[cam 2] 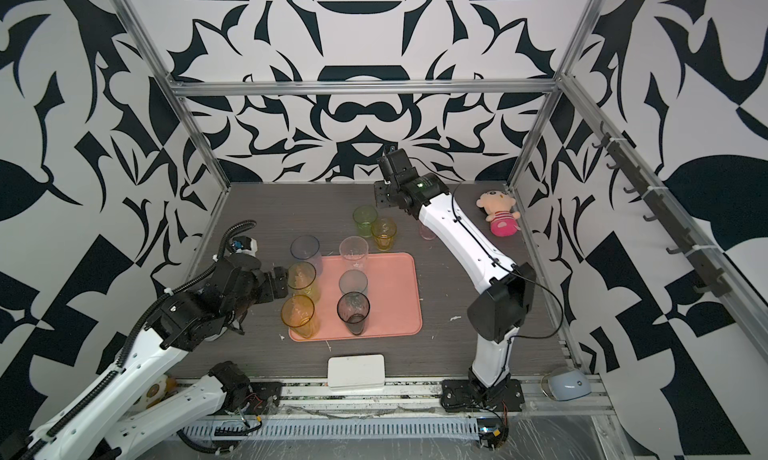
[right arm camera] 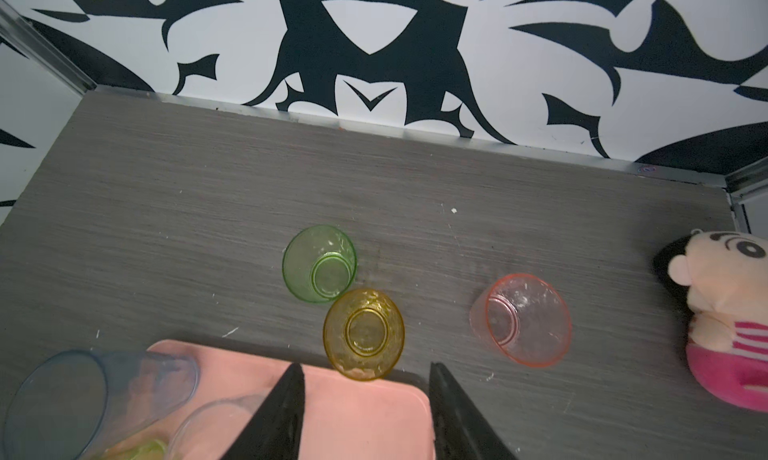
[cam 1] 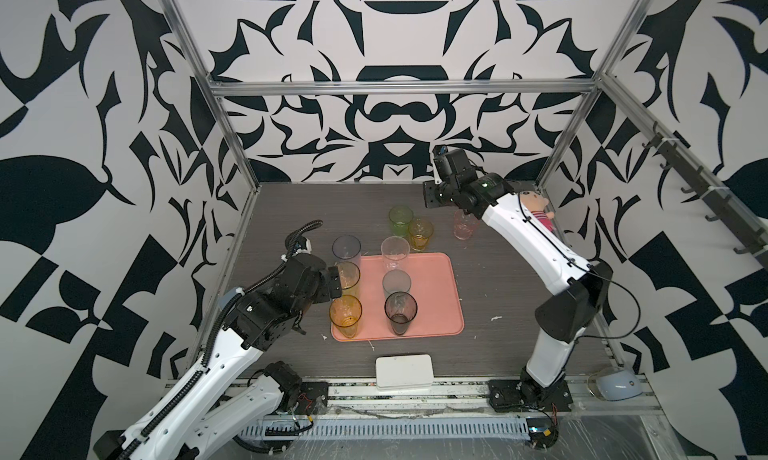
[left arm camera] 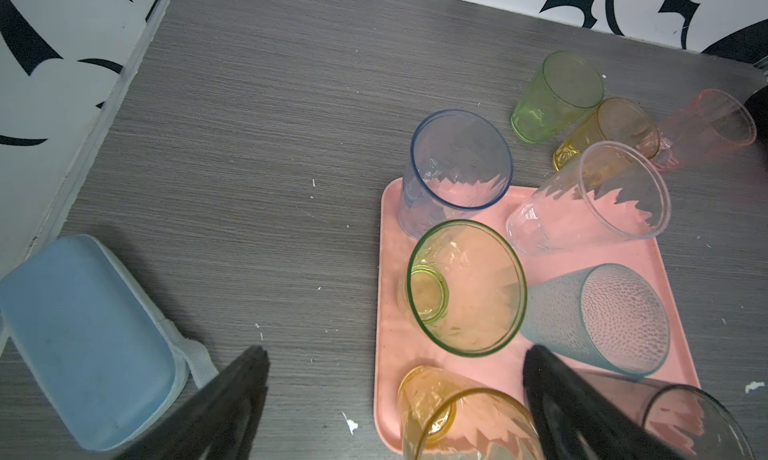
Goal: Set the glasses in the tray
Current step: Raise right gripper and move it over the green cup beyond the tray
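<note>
Left gripper (left arm camera: 397, 352) hovers over the tray (cam 1: 432, 295)'s left edge, fingers spread wide, nothing in them. Six glasses (cam 1: 400, 314) stand on that salmon tray, the tall yellow-green glass (cam 1: 348, 277) just beside the claw. At the far side, the right gripper (right arm camera: 365, 365) is parted and empty too, above the table where the short green glass (right arm camera: 319, 263), short amber glass (right arm camera: 364, 334) and pink glass (right arm camera: 521, 318) stand off the tray.

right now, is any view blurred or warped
Left wrist view: pink glass is smeared at the frame edge, and upright glasses seem to lean outward, likely from the wide lens. Right wrist view: sharp throughout. Both top views: softer, clear glass hard to outline.
</note>
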`<action>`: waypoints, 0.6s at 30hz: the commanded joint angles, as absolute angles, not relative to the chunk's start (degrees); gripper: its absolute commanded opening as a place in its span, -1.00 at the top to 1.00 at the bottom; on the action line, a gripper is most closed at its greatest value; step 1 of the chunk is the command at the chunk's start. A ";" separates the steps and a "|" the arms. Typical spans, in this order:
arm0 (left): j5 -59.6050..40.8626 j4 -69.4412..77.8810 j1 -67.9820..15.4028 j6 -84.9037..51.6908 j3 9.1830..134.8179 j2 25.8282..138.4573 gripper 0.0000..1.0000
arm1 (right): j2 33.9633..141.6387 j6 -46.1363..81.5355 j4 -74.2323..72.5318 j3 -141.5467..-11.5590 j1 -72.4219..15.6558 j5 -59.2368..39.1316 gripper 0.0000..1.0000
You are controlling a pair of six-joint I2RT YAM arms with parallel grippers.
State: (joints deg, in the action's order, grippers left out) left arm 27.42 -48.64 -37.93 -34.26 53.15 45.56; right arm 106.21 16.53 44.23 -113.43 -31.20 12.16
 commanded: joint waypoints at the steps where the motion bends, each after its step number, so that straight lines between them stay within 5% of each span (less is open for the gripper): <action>1: 28.74 -48.83 -37.79 -34.19 55.00 45.44 -0.99 | 109.64 16.30 45.77 -119.82 -30.25 10.59 -0.05; 18: 28.50 -49.04 -37.79 -34.28 55.73 46.40 -0.99 | 123.49 17.22 47.16 -127.93 -28.12 4.07 -0.07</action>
State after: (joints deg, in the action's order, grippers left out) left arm 27.86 -48.66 -37.93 -34.24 53.54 46.33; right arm 124.29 16.60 47.16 -125.29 -28.16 5.17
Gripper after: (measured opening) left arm 0.994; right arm 0.535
